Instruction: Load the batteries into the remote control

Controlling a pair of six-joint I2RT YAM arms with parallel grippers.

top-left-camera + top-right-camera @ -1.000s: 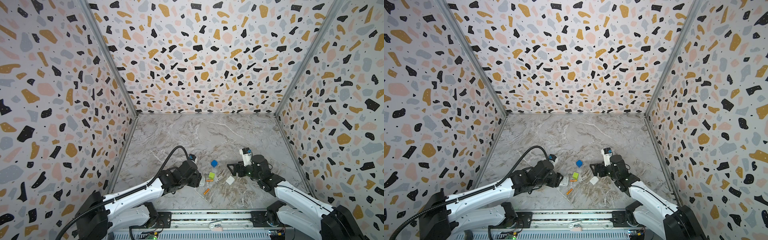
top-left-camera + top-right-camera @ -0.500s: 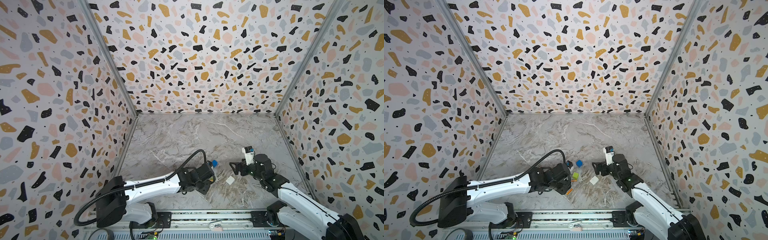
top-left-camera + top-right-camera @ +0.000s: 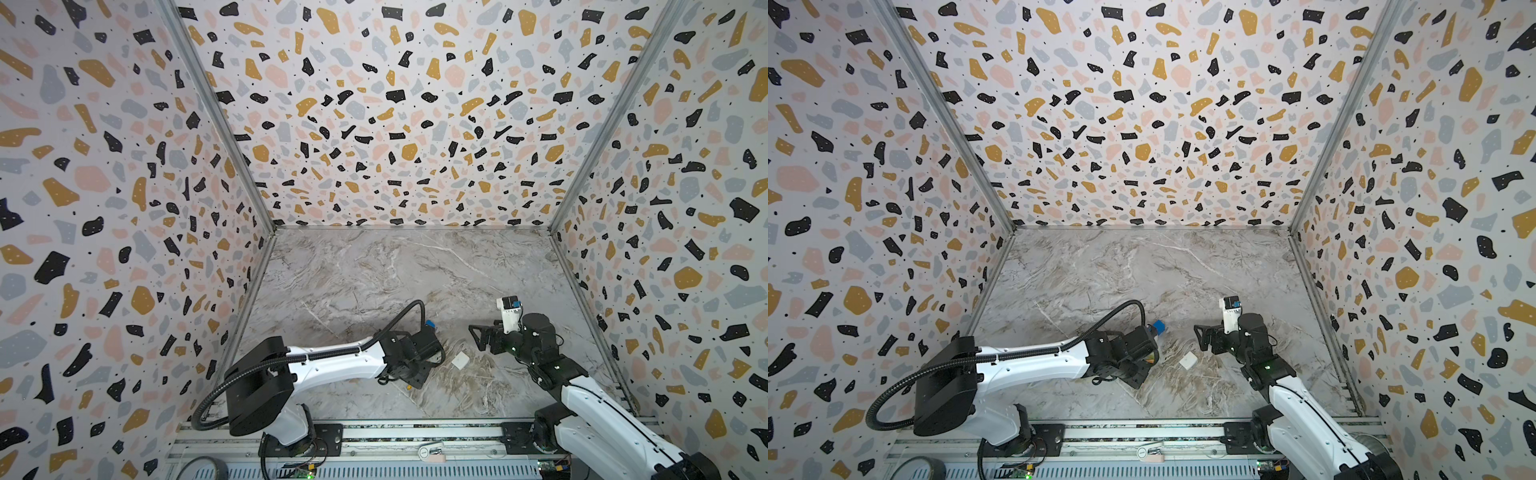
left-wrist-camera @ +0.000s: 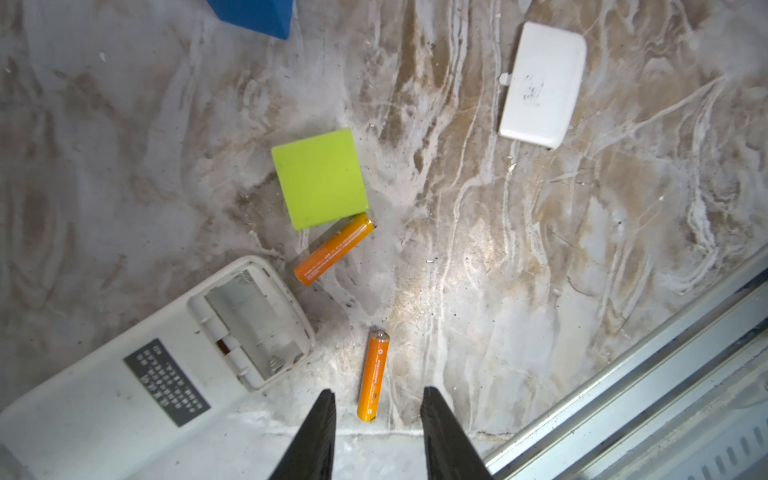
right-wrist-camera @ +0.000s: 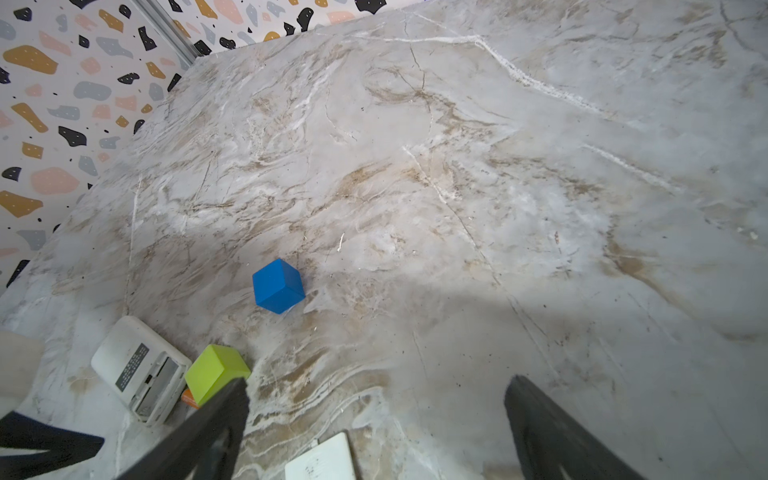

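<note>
Marble-look table point(image 4: 540, 270), grey with tan veins.

- Remote control point(image 4: 137, 374) lies flat, white back up, with a grey label on the back. Its battery bay point(image 4: 249, 328) is uncovered and empty.
- First battery point(image 4: 374, 376), orange, lies on the table just beside the bay end of the remote, not touching it.
- Left jaws are partly open and set astride the near end of the first battery, one black finger point(image 4: 320, 432) on each side. A gap shows on both sides, so there is no grip.
- Second battery point(image 4: 334, 249) lies at a slant between the remote's corner and the green cube point(image 4: 320, 178). One end is against the cube's edge.
- Blue cube point(image 4: 253, 14) sits beyond the green one, apart from it.
- White cover point(image 4: 540, 85) lies flat, well apart from the remote. In both top views it sits between the two arms point(image 3: 460, 360) point(image 3: 1187, 360).
- Right jaws are spread wide with nothing between them. Both fingers show in the right wrist view.
- The right wrist view also takes in the remote point(image 5: 133, 365), the green cube point(image 5: 216, 370) beside its open end, the blue cube point(image 5: 277, 286) farther off, and a corner of the cover point(image 5: 322, 461).
- In both top views the left arm's wrist hides the remote and most of the batteries. The blue cube and a bit of a battery peek out past it point(image 3: 430, 323) point(image 3: 1158, 326).
</note>
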